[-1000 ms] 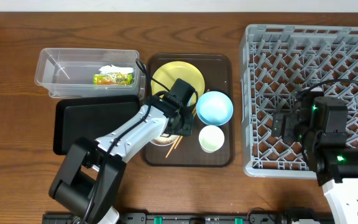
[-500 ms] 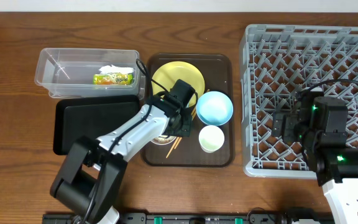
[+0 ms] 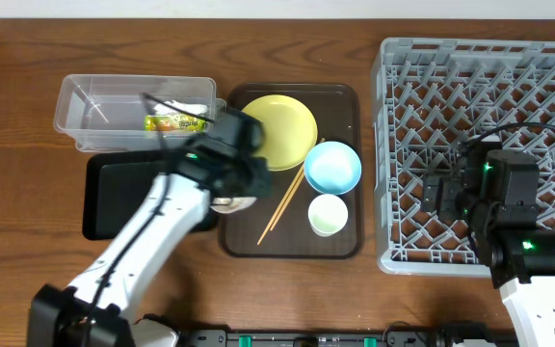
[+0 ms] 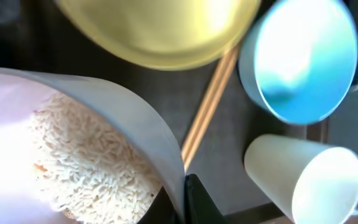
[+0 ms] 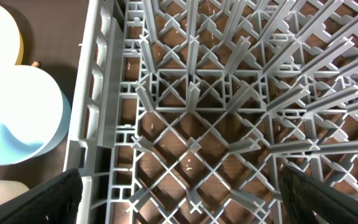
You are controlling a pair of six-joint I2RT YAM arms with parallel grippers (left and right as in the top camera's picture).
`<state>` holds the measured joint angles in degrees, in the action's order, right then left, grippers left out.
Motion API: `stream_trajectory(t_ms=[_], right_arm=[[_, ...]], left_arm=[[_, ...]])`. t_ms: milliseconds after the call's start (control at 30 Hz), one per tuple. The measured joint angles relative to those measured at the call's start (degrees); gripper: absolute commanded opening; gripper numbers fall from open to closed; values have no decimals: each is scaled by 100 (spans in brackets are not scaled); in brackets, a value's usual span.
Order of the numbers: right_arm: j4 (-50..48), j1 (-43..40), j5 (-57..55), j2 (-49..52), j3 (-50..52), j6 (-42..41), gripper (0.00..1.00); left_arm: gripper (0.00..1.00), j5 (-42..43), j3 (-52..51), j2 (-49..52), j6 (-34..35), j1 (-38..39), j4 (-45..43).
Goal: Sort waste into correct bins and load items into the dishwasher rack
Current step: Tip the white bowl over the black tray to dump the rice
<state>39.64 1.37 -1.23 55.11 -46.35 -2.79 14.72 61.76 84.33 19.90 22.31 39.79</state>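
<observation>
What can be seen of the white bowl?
The white bowl is smooth and plain, with a thin rim, and holds a heap of white rice. The left gripper grips its rim, one dark jaw showing outside. It is beside the chopsticks; overhead, the arm hides most of it.

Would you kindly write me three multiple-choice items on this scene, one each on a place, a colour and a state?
1. Where does the wrapper lie?
A) on the black tray
B) in the clear tub
C) in the rack

2. What colour is the plate?
A) red
B) black
C) yellow

3. What does the white bowl hold?
A) rice
B) water
C) nothing

Answers:
1 B: the overhead view shows it inside the tub's walls.
2 C: the overhead and left wrist views both show it yellow.
3 A: the left wrist view shows grains heaped inside.
</observation>
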Motion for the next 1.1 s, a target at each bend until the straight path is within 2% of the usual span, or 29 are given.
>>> stream_trajectory(t_ms=[200, 500, 867, 1100], right_arm=[[0, 0, 0, 0, 0, 0, 99], [0, 0, 0, 0, 0, 0, 99], [0, 0, 0, 0, 0, 0, 99], [2, 0, 0, 0, 0, 0, 99]], left_arm=[[6, 1281, -7, 79, -529, -1351, 48], [7, 4199, -328, 710, -1725, -3397, 68], [6, 6614, -621, 1738, -2157, -4830, 177], [6, 7204, -667, 1912, -2000, -5274, 435]])
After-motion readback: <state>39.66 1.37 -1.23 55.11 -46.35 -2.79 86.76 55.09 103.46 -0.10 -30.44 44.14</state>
